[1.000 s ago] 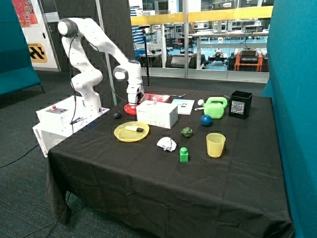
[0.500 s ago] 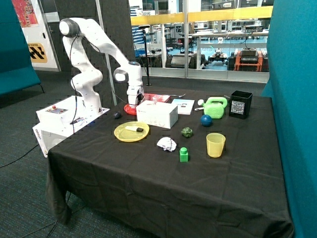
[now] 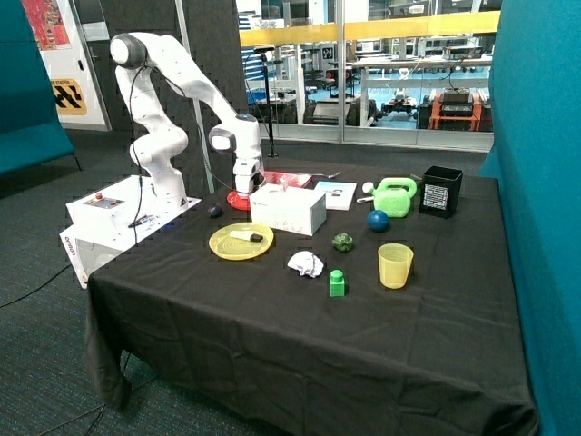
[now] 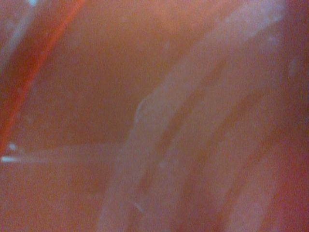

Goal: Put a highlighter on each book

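Observation:
The red-covered book lies at the back of the table behind the white box, and the white book with dark print lies beside it. My gripper hangs low over the round red plate, next to the corner of the box, which hides its tip. The wrist view shows only a close red surface with pale curved bands; I cannot tell what it is. A pale highlighter with a dark cap lies on the yellow plate.
The white box stands right beside my gripper. Toward the front are a crumpled white wad, a green block and a yellow cup. A green watering can, a blue ball and a black box stand further along.
The arm has shifted slightly toward the white box and the red book; my gripper stays low at the red plate. Nothing on the table has moved.

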